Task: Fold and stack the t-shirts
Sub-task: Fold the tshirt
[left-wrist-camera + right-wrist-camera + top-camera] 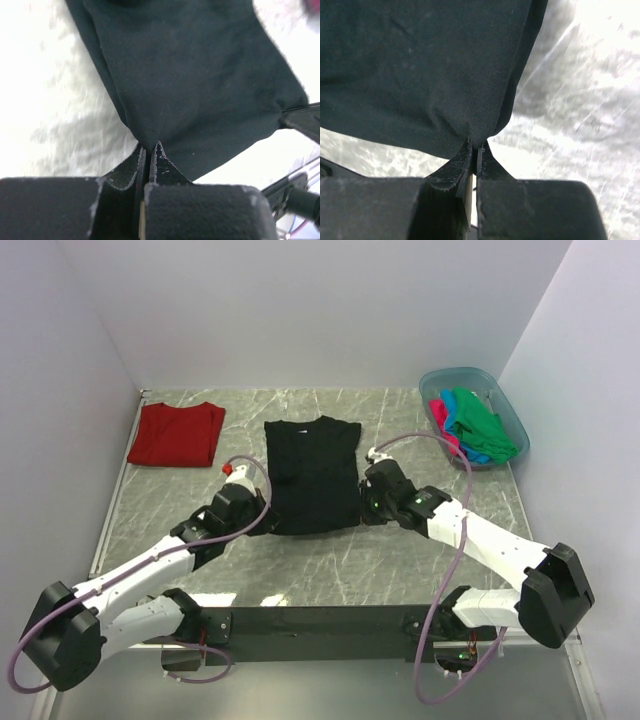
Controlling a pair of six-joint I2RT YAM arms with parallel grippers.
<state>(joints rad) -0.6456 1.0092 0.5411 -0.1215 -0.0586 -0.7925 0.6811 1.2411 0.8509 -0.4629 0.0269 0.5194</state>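
The black t-shirt (312, 472) lies in the middle of the table, its sides folded in to a narrow strip, collar at the far end. My left gripper (262, 522) is shut on its near left corner, seen in the left wrist view (148, 146) with the black cloth (190, 75) stretching away. My right gripper (362, 512) is shut on the near right corner, seen in the right wrist view (476, 143) with the cloth (420, 65) lifted a little. A folded dark red t-shirt (177, 434) lies at the far left.
A translucent blue tub (500, 403) at the far right holds bunched green (482, 425), pink and blue shirts. Grey walls close the table on the left, back and right. A black rail (320, 622) runs along the near edge.
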